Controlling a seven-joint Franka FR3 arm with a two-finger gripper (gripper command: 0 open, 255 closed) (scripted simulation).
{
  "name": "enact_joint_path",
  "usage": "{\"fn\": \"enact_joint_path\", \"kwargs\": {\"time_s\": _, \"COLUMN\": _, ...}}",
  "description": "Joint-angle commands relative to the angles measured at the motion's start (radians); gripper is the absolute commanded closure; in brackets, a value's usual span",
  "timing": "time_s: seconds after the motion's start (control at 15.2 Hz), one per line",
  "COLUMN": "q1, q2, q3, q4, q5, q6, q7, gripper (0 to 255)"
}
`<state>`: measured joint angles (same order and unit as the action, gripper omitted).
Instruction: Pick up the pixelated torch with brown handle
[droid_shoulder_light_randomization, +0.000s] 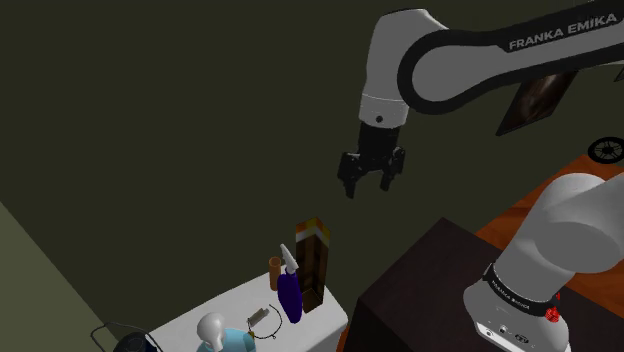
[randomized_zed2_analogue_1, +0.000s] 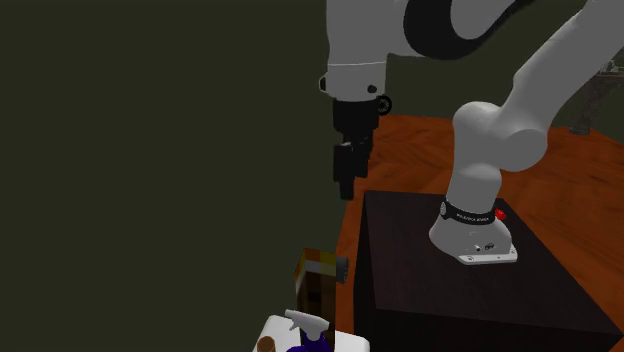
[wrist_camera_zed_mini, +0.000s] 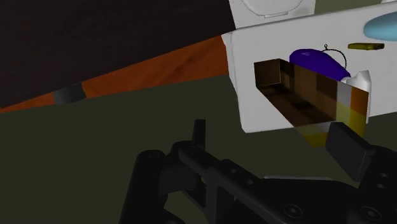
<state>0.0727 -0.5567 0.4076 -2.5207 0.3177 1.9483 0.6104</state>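
Approach step: the gripper (droid_shoulder_light_randomization: 369, 188), fingers (droid_shoulder_light_randomization: 349, 185) apart and empty, hangs well above the standing torch (droid_shoulder_light_randomization: 314, 262); next, descend around it.

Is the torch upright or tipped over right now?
Upright: the torch stands on its brown end on the white table, pale tip up, beside the purple spray bottle.

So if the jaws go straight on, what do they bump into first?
Most likely not the pixelated torch, standing on the white table; the wrist view shows it off to the upper right, by the right finger. Depth is unclear, so they might miss it.
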Motion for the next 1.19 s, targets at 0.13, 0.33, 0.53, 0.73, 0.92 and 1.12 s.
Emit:
{"fn": "enact_joint_path", "kwargs": {"time_s": 0.13, "q1": -0.011, "q2": 0.139, "q3": 0.103, "q4": 0.029, "q5": -0.01, "q6": 0.129, "q7": 0.111, "gripper": 0}}
{"fn": "enact_joint_path", "kwargs": {"time_s": 0.33, "q1": -0.028, "q2": 0.255, "q3": 0.18, "q4": 0.067, "q5": -0.05, "q6": 0.214, "q7": 0.211, "gripper": 0}}
{"fn": "enact_joint_path", "kwargs": {"time_s": 0.53, "q1": -0.05, "q2": 0.388, "q3": 0.252, "q4": 0.118, "q5": -0.131, "q6": 0.292, "q7": 0.332, "gripper": 0}}
{"fn": "enact_joint_path", "kwargs": {"time_s": 0.73, "q1": -0.056, "q2": 0.455, "q3": 0.274, "q4": 0.125, "q5": -0.18, "q6": 0.343, "q7": 0.386, "gripper": 0}}
{"fn": "enact_joint_path", "kwargs": {"time_s": 0.92, "q1": -0.058, "q2": 0.49, "q3": 0.28, "q4": 0.109, "q5": -0.204, "q6": 0.388, "q7": 0.403, "gripper": 0}}
{"fn": "enact_joint_path", "kwargs": {"time_s": 1.12, "q1": -0.06, "q2": 0.522, "q3": 0.283, "q4": 0.098, "q5": -0.229, "q6": 0.426, "q7": 0.421, "gripper": 0}}
